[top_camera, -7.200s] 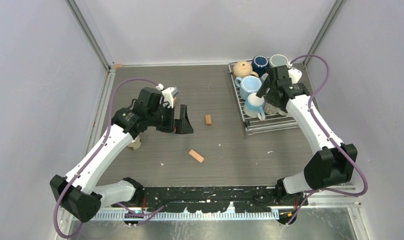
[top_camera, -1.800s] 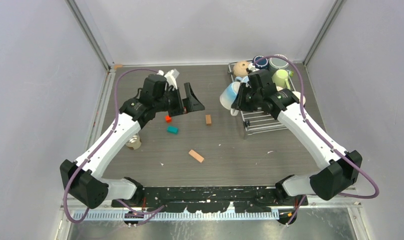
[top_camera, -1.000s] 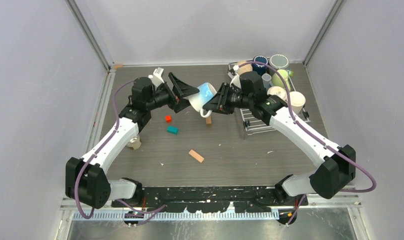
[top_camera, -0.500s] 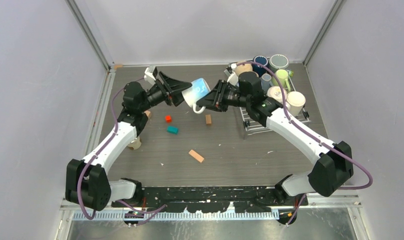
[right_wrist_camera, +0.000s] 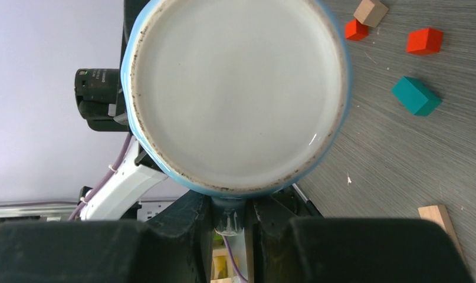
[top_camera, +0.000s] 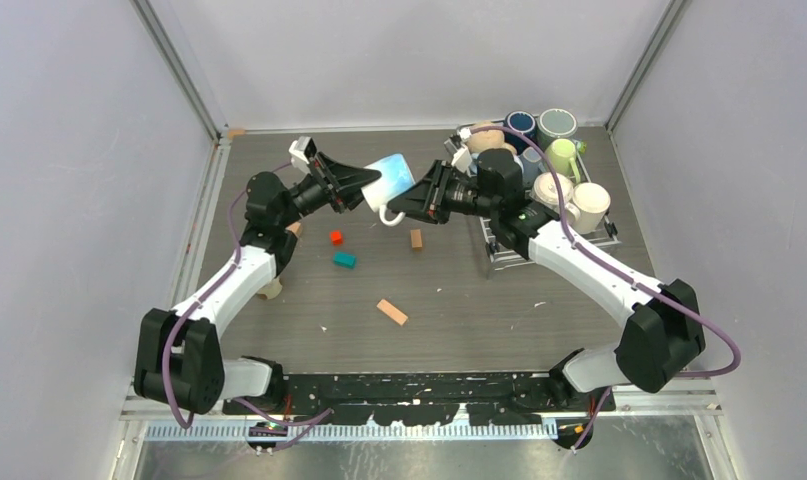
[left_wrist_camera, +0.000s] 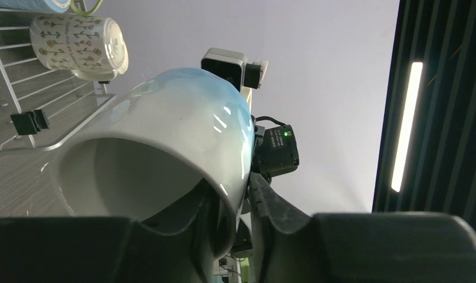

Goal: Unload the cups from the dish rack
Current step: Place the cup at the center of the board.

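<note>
The right tool (top_camera: 399, 207) clamps the handle of the light blue mug (top_camera: 392, 172) in mid-air, left of the dish rack (top_camera: 524, 250). The left tool (top_camera: 367, 186) pinches its rim. This looks like a handover: next the right should release, then the left lowers it to the surface (top_camera: 459, 300).

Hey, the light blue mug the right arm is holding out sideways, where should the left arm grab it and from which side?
The rim wall of the light blue mug, from the left, one finger inside and one outside: its open mouth faces the left gripper, and the right gripper is shut on the handle.
</note>
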You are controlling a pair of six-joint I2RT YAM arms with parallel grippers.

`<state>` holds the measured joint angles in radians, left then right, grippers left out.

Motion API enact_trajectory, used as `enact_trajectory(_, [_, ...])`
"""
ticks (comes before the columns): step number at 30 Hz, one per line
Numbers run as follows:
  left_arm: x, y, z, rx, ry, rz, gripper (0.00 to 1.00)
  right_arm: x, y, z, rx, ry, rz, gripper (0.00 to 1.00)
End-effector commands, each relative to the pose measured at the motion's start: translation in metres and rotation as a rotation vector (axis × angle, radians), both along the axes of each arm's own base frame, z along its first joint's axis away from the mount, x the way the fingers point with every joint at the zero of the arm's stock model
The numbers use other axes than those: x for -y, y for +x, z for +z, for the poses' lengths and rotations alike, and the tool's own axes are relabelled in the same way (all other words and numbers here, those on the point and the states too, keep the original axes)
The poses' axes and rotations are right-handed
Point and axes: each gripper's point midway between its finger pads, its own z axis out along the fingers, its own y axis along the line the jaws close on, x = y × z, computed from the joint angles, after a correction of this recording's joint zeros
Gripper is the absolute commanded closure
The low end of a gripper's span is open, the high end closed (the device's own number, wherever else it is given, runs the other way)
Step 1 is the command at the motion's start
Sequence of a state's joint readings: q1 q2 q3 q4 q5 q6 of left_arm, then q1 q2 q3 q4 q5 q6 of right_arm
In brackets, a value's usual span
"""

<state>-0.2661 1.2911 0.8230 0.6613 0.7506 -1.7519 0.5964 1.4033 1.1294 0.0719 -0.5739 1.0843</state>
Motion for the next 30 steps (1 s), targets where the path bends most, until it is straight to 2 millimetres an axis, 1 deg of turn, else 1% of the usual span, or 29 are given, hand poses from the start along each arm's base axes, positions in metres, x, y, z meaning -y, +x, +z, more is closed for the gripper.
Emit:
enact_trajectory(1, [0.000, -0.024, 0.036, 0.155, -0.048, -0.039, 0.77, -0.010, -0.008, 0.019, 0.071, 0.068, 0.065, 0.99])
enact_trajectory(4, [0.000, -0.026, 0.030, 0.145, -0.007, -0.032, 0.82, -0.010, -0.010, 0.019, 0.069, 0.073, 0.073, 0.99])
enact_trajectory(6, [0.000, -0.027, 0.031, 0.157, 0.004, -0.029, 0.88, -0.010, -0.011, 0.019, 0.068, 0.074, 0.076, 0.99])
enact_trajectory(8, [-0.001, -0.027, 0.031, 0.157, 0.006, -0.024, 1.00, -0.009, -0.011, 0.018, 0.072, 0.072, 0.078, 0.98])
enact_trajectory(9, [-0.001, -0.027, 0.031, 0.162, 0.009, -0.020, 1.00, -0.009, -0.011, 0.018, 0.072, 0.070, 0.077, 0.92])
enact_trajectory(10, [-0.001, -0.027, 0.032, 0.169, 0.013, -0.015, 1.00, -0.009, -0.011, 0.018, 0.074, 0.068, 0.075, 0.81])
enact_trajectory(11, [-0.002, -0.027, 0.033, 0.178, 0.021, -0.008, 1.00, -0.009, -0.011, 0.017, 0.077, 0.064, 0.076, 0.68])
enact_trajectory(13, [-0.002, -0.026, 0.032, 0.180, 0.058, 0.006, 1.00, -0.009, -0.011, 0.016, 0.082, 0.051, 0.073, 0.36])
enact_trajectory(14, [-0.003, -0.027, 0.031, 0.184, 0.088, 0.016, 1.00, -0.007, -0.009, 0.014, 0.085, 0.035, 0.064, 0.24])
enact_trajectory(15, [-0.004, -0.026, 0.031, 0.193, 0.116, 0.030, 1.00, -0.005, -0.009, 0.012, 0.089, 0.015, 0.056, 0.14])
enact_trajectory(16, [-0.006, -0.026, 0.030, 0.200, 0.149, 0.045, 1.00, -0.004, -0.008, 0.010, 0.101, -0.005, 0.050, 0.07])
enact_trajectory(17, [-0.007, -0.026, 0.030, 0.207, 0.182, 0.057, 1.00, -0.001, -0.008, 0.007, 0.103, -0.026, 0.040, 0.02])
enact_trajectory(18, [-0.009, -0.027, 0.030, 0.215, 0.214, 0.070, 1.00, 0.001, -0.007, 0.006, 0.105, -0.045, 0.027, 0.00])
enact_trajectory(20, [-0.015, -0.027, 0.033, 0.233, 0.285, 0.100, 1.00, 0.008, -0.007, 0.001, 0.101, -0.086, -0.004, 0.00])
enact_trajectory(23, [-0.027, -0.025, 0.022, 0.216, 0.416, 0.149, 1.00, 0.023, -0.009, -0.013, 0.095, -0.176, -0.055, 0.00])
enact_trajectory(27, [-0.043, -0.028, -0.003, 0.200, 0.631, 0.172, 1.00, 0.045, -0.011, -0.024, 0.102, -0.282, -0.124, 0.00])
enact_trajectory(28, [-0.049, -0.031, -0.014, 0.169, 0.693, 0.170, 1.00, 0.049, -0.011, -0.025, 0.105, -0.302, -0.137, 0.00])
enact_trajectory(30, [-0.061, -0.033, -0.026, 0.150, 0.797, 0.180, 1.00, 0.057, -0.011, -0.027, 0.112, -0.338, -0.164, 0.00])
